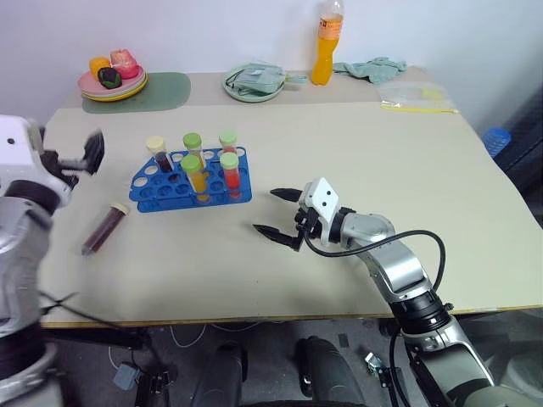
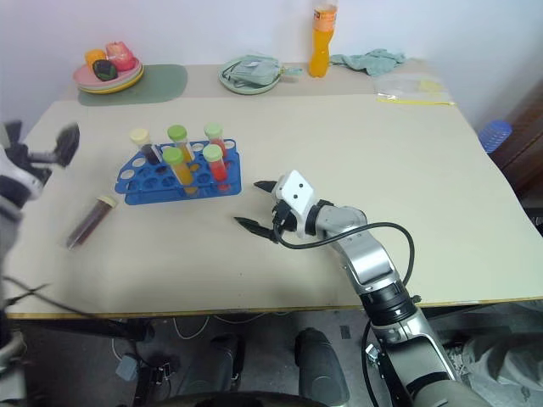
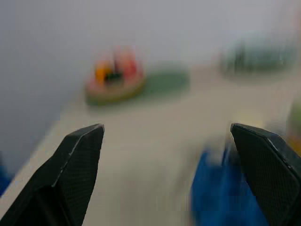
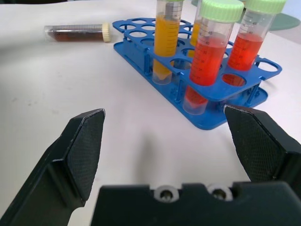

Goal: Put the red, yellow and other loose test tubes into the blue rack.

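Lay flat on table (image 1: pixel 356 186), one maroon tube (image 1: pixel 104 229) at rack's (image 1: pixel 153 197) 8 o'clock, unracked. Left gripper (image 1: pixel 89 154) spread, empty; right gripper (image 1: pixel 277 213) spread, idle at 4 o'clock.

The rack (image 1: pixel 192 179) stands on the surface (image 1: pixel 356 186), left of centre, with five tubes (image 1: pixel 196 174) upright in its holes. One more tube (image 1: pixel 105 229) lies flat on the surface, just left of the rack and nearer the front edge (apart from it, not touching). The right gripper (image 1: pixel 276 212) sits to the rack's right, near it. The left gripper (image 1: pixel 89 153) hangs left of the rack. Along the back edge, from left to right: a plate of food (image 1: pixel 113 83) on a mat (image 1: pixel 165 89), a second plate (image 1: pixel 253 83), a bottle (image 1: pixel 326 47), a cloth (image 1: pixel 372 68) and a bag (image 1: pixel 414 95).
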